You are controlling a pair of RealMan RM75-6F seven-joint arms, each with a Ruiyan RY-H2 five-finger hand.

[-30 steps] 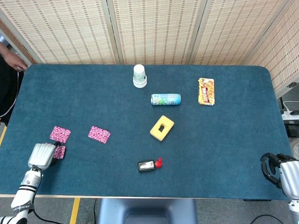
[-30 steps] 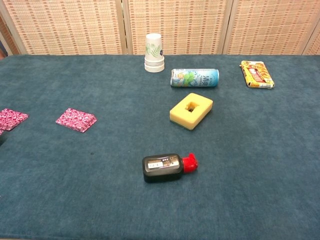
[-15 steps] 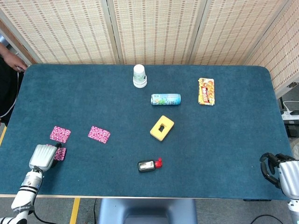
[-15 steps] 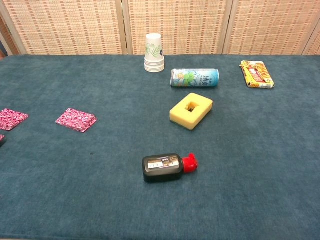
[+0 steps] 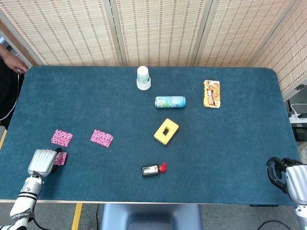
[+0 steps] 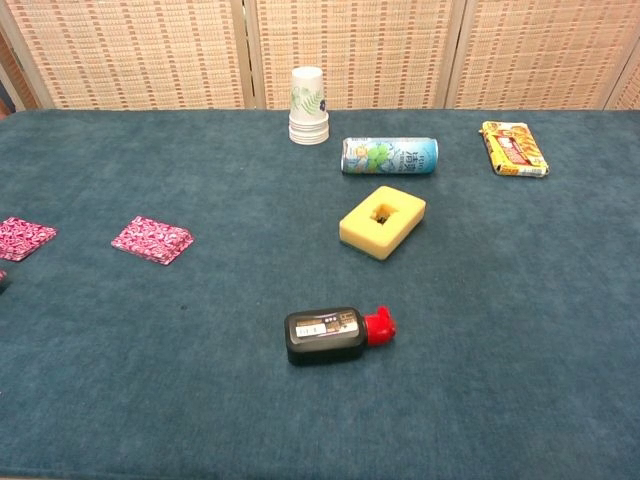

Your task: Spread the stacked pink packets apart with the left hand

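While the left hand (image 5: 43, 161) sits at the near-left desk edge, here's the layout:
left hand: back of the hand faces the head camera, fingers hidden under it; it covers part of the third pink packet (image 5: 60, 158); can't tell if it grips the packet or just rests on it. Barely a sliver shows at the left edge of the chest view.
right hand (image 5: 286, 176): at the near-right corner of the desk, fingers curled in, nothing in them.
pink packets: three lie flat on the left side of the desk (image 5: 240, 143). Far-left packet (image 5: 62, 138) lies just beyond the left hand, clear of it. Middle packet (image 5: 101, 138) is to its right, well apart. The third one pokes out from the right side of the left hand, near the far-left packet but with a gap.
stack state: none of the packets overlap in the head view.
others: paper cups (image 5: 143, 78) stacked at the far middle; can (image 5: 170, 102) on its side; snack pack (image 5: 211, 93) to its right; yellow block (image 5: 166, 131) mid-desk; black bottle with red cap (image 5: 153, 169) nearer the front edge.
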